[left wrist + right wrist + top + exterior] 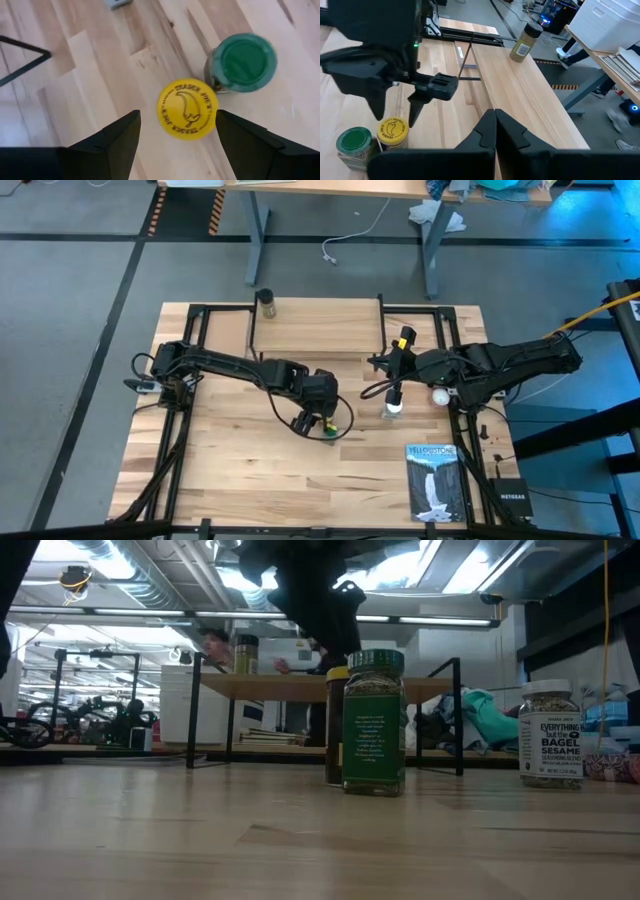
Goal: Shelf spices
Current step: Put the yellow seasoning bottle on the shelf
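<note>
My left gripper (177,137) is open and points down over the amber jar's yellow lid (187,107), one finger on each side of it, clear of it. The green jar (243,61) stands right beside the amber jar (392,131) on the tabletop. The clear white-lidded jar (393,406) stands on the table farther right. The dark-lidded jar (266,302) stands on the far left corner of the shelf's plank top (320,330). My right gripper (495,120) is shut and empty, hovering near the shelf's right end, above the clear jar.
A blue-and-white book (435,480) lies flat near the table's right near corner, with a small dark box (512,496) beside it. Most of the shelf top, right of the dark-lidded jar, is bare. Black frame rails (190,330) run along the table's sides.
</note>
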`<state>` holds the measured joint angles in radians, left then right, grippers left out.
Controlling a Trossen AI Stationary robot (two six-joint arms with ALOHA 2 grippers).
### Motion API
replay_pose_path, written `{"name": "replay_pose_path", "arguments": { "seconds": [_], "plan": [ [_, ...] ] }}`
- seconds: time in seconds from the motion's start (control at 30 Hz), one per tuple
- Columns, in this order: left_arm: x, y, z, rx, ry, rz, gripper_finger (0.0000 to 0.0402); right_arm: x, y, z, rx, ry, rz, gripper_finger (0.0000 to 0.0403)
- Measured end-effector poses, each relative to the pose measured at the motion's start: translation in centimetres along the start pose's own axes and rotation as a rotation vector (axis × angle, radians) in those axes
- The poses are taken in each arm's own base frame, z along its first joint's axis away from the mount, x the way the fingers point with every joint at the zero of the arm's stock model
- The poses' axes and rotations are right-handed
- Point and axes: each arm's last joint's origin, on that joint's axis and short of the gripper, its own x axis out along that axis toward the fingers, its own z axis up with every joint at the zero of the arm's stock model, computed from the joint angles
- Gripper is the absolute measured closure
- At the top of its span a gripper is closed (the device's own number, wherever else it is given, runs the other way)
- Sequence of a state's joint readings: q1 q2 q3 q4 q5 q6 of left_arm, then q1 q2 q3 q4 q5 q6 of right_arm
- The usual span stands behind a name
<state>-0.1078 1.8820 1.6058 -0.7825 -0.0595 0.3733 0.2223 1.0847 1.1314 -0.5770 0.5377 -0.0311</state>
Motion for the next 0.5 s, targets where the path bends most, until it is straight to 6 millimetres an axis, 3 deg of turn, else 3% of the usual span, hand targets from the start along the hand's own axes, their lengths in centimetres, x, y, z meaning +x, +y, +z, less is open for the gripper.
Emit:
{"name": "replay_pose_path", "arguments": {
  "seconds": [0.23, 0.5],
  "plan": [
    [0.3, -0.1, -0.1, -0.006, 0.014, -0.006, 0.0145, 0.0, 0.0, 0.0, 0.0, 0.0, 0.008, 0.0402],
    [1.6, -0.2, -0.5, -0.007, 0.024, -0.029, 0.0091, 0.0, 0.0, 0.0, 0.0, -0.001, 0.008, 0.0402]
  ]
}}
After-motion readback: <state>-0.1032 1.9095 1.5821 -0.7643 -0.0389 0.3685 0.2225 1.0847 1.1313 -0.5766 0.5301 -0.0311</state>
